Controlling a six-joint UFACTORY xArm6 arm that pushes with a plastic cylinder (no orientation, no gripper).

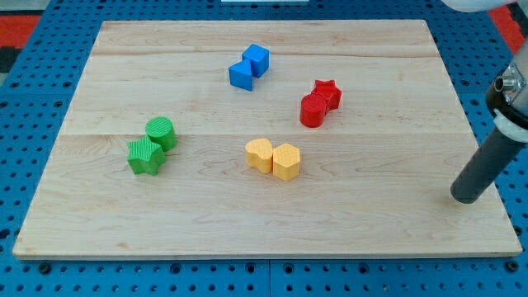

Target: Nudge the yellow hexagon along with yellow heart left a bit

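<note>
The yellow hexagon [286, 162] and the yellow heart [259, 154] sit side by side, touching, just below the board's middle, with the heart on the left. My tip [466, 198] rests on the board near its right edge, far to the right of the hexagon and a little lower. Nothing lies between the tip and the hexagon.
A red star [327, 92] and red cylinder [313, 110] sit together up and right of the yellow pair. A blue cube [257, 58] and another blue block [241, 75] are at top centre. A green cylinder [161, 132] and green star [144, 157] are at left. The wooden board [99, 223] lies on blue pegboard.
</note>
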